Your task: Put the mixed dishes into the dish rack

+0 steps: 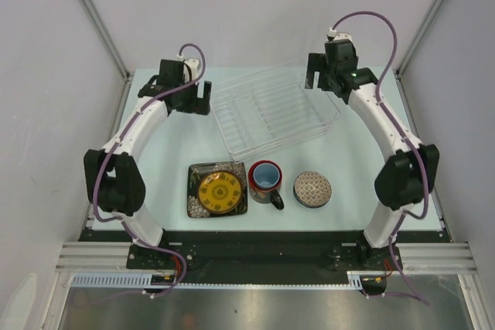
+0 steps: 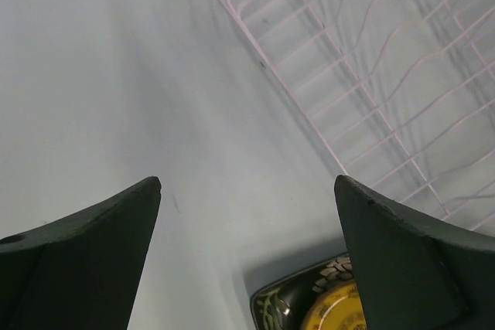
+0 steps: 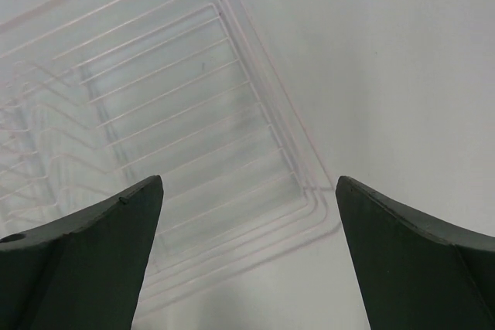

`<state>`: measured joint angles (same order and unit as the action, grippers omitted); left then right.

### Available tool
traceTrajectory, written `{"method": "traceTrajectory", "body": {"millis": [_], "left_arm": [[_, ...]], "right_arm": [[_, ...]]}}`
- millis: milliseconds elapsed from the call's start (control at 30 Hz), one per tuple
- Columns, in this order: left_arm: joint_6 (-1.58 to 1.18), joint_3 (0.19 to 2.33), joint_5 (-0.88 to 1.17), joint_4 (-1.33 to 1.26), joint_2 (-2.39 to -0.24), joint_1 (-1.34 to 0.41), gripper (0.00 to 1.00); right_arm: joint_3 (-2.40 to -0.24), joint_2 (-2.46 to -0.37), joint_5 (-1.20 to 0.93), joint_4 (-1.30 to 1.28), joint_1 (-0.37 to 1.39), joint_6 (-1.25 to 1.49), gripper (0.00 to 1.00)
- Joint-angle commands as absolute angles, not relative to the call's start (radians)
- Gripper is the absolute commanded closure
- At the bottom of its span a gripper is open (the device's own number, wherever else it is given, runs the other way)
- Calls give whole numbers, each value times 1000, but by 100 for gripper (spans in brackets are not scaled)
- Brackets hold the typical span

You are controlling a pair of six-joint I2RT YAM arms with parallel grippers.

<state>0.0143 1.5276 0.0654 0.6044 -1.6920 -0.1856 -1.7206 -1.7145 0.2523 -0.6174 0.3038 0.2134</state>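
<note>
Three dishes wait in a row by the arm bases, with the dish rack [image 1: 274, 110] unloaded beyond.
Square plate [image 1: 217, 190], red mug [image 1: 265, 181] and patterned bowl [image 1: 312, 189] sit on the pale worktop [image 1: 356, 214]. The left end effector [image 2: 247, 187], open and empty, has the plate at its 5 o'clock and seems the nearer. The right end effector [image 3: 247, 187], also open, hangs at the dish rack's 2 o'clock corner. White walls enclose everything.

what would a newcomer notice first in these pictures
Three dishes sit in a row at the front: a square dark plate with a yellow centre on the left, a red mug in the middle, a patterned bowl on the right. Behind them lies the clear dish rack, empty, with the open left end effector and right end effector at its ends.
</note>
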Motion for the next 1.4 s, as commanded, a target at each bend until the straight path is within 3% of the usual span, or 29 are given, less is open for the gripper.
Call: {"method": "traceTrajectory", "body": {"millis": [0,167,467,700,1167,1367], "left_arm": [[-52,1459,150,624,-1706,-204,0],[-100,1486,175,623,-1750,-236,0],[-133,1543,154,617,-1830,-296,0],[-121,1658,80,615,-1942,-302,0],[-112,1925,3,643,-2141,-299,0],[-115,2077,3,673,-2220,-301,0]], "right_arm": [[-1847,-1906,287,-546,272,98,0],[-2005,-2065,331,-569,256,46,0],[-1997,-2141,293,-515,183,55,0],[-1925,-2154,206,-508,146,101,16],[-1730,-2091,101,-463,97,193,18],[-1646,-2028,135,-471,231,221,17]]}}
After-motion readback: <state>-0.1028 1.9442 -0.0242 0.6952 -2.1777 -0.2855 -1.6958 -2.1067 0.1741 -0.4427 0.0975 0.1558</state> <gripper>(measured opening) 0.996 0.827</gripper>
